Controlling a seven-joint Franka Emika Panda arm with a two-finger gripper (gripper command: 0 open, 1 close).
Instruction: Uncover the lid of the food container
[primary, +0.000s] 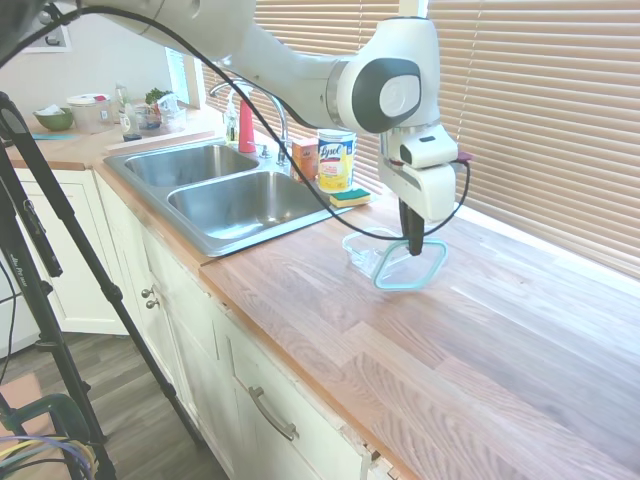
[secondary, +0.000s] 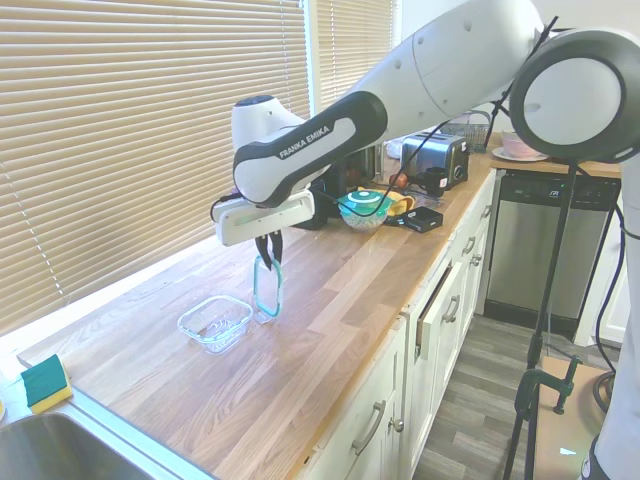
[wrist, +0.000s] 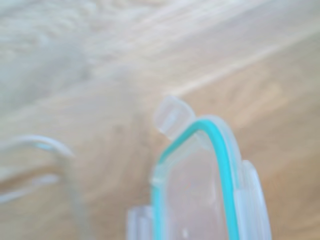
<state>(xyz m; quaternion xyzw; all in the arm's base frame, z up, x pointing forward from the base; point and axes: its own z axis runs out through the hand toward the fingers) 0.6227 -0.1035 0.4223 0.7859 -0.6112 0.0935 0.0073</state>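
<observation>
The fingers (secondary: 268, 252) were clamped on the upper edge of the lid (secondary: 267, 290), which hung beneath them on edge, its long axis running nearly straight down and its lower rim at or just above the bench (secondary: 330, 330); the views did not settle whether it touched the wood. In the first exterior view the lid (primary: 410, 265) showed as a teal loop tilted away from the sink side, with the fingers (primary: 414, 240) pinching its top. The food container (secondary: 214, 323) sat open on the bench just beside the lid, on the side toward the sponge (secondary: 44, 384) and the sink (primary: 240, 200), its mouth bare. So the lid was already off the tub and stood apart from it, if only narrowly. In the wrist view the lid (wrist: 210, 185) rose from the lower edge with a snap tab showing at its corner, and a curved edge of the food container (wrist: 45, 145) lay off to one side, blurred. By my judgement, what remained was to carry the lid away from the container's side and lay it flat on free wood, turning its long axis from upright to level, before letting go.
</observation>
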